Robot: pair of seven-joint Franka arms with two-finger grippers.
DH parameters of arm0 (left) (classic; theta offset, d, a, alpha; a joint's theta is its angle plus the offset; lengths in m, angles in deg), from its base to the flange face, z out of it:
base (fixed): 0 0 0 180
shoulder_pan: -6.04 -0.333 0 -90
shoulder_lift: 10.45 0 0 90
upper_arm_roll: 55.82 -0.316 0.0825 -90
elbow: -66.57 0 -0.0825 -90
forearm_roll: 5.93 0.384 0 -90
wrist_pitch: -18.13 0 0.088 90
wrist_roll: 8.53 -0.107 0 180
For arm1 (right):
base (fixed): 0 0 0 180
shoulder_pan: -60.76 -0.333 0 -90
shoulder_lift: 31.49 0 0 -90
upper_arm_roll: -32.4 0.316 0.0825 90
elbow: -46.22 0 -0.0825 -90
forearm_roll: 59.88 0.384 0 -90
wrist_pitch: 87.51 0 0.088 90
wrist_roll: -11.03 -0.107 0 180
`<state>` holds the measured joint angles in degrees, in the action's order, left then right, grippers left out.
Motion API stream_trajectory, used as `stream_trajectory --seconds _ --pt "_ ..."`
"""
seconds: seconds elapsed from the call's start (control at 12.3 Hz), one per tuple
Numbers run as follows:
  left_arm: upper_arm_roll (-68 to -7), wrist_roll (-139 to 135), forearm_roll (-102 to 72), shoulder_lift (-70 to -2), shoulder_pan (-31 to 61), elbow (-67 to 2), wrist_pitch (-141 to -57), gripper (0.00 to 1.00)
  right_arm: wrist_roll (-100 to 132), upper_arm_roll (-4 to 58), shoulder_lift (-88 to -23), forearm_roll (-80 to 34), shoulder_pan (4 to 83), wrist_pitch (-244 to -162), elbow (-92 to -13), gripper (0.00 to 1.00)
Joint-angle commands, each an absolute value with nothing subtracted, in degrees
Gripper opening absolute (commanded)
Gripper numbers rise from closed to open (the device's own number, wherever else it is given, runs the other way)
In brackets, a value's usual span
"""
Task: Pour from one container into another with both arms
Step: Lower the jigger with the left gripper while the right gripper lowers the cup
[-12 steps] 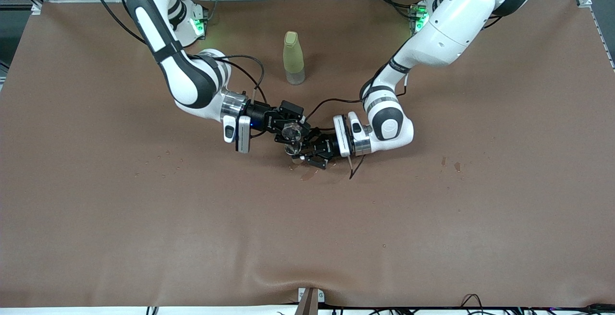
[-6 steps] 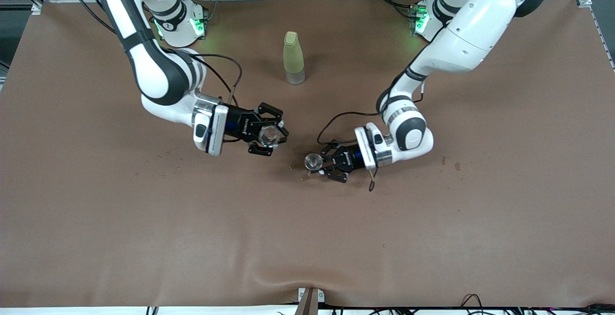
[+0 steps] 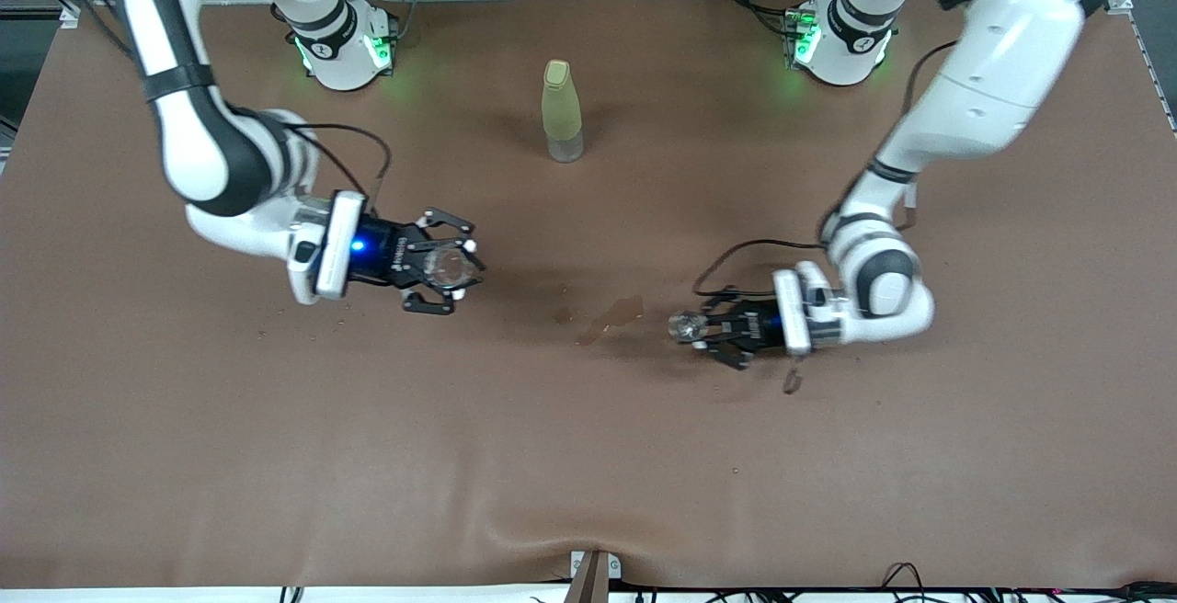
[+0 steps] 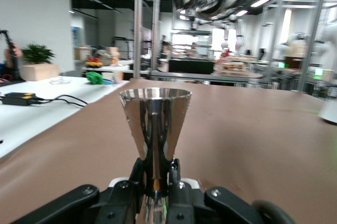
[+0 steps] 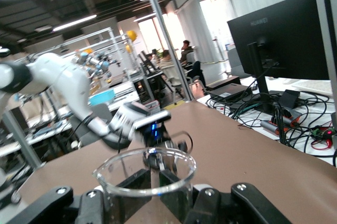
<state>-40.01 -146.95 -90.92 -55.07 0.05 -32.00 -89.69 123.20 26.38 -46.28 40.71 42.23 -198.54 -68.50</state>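
My left gripper [image 3: 706,328] is shut on the thin stem of the stemmed cup [image 3: 683,325], low over the table toward the left arm's end. In the left wrist view the cup's shiny cone-shaped bowl [image 4: 155,121] rises upright from the shut left gripper [image 4: 156,175]. My right gripper [image 3: 460,267] is shut on the clear glass tumbler [image 3: 447,265], over the table toward the right arm's end. The right wrist view shows the tumbler's round rim [image 5: 145,174] between the fingers of the right gripper [image 5: 152,195].
A tall yellow-green bottle [image 3: 562,111] stands near the robots' bases, midway between them. A wet spill [image 3: 611,313] darkens the brown table cover [image 3: 588,456] between the two grippers. A few small drops lie scattered around.
The grippers, close together at the table's middle a second ago, have drawn apart, each toward its own arm's end with its vessel. The spill where they met is now uncovered.
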Motion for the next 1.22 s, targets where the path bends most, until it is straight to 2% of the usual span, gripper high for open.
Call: stream_trajectory --seconds 0.0,0.32,0.73,1.14 --pt "-39.38 -145.90 -82.87 -53.69 -8.61 -33.54 -82.00 0.00 126.95 20.82 -45.20 33.49 44.49 -188.71 -69.97 0.00" --pt "-39.90 -145.64 -72.93 -55.88 -19.25 -31.09 -75.84 0.00 132.21 13.25 -45.64 23.82 47.83 -177.09 -69.62 0.00" --pt "-40.35 -145.73 -59.56 -65.72 -29.90 -20.90 -66.43 0.00 141.79 12.80 -47.57 15.20 56.17 -170.40 -69.62 0.00" --pt "-40.87 -146.86 -55.78 -66.17 -32.28 -20.97 -66.15 0.00 154.17 12.63 -52.66 9.21 62.77 -166.96 -69.62 0.00"
